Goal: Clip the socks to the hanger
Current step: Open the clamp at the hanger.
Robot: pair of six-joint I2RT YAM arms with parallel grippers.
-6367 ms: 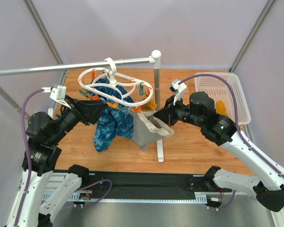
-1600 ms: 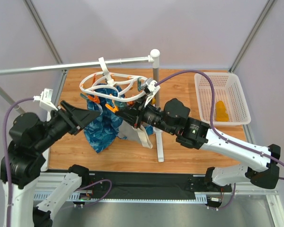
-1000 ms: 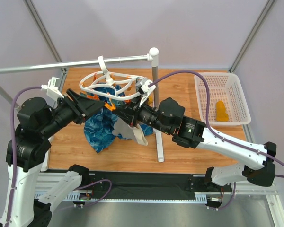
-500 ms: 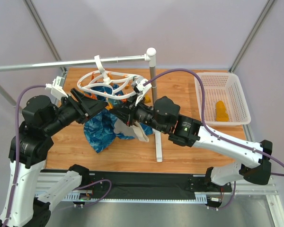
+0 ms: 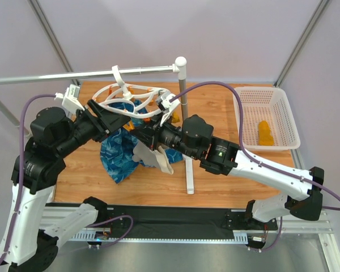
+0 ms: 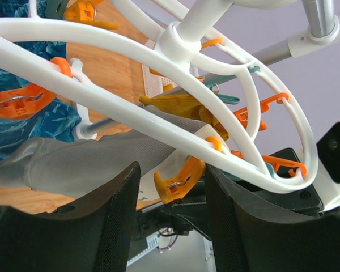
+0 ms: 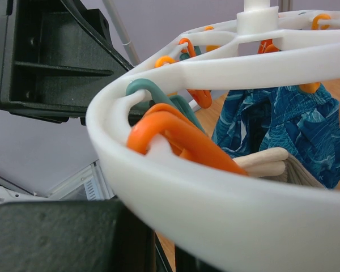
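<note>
On the right wrist cam the hanger (image 7: pixel 226 204) rim sits so close it's just a soft white blur running off the right side. The fingers below it are a dark smear chopped by the bottom edge.

Top cam: the right gripper (image 5: pixel 141 134) is pinched closed, and its tips show by an orange clip just below that rim, but no idea what it's on.

The left gripper (image 6: pixel 173 224) has its finger bases cut off at the bottom. A strip of yellow fabric (image 6: pixel 181 105) hides mostly behind the ring, and I can't tell if a clip has it.

The sock (image 5: pixel 264 134) in the basket (image 5: pixel 258 89) is too small to count as one or two.
</note>
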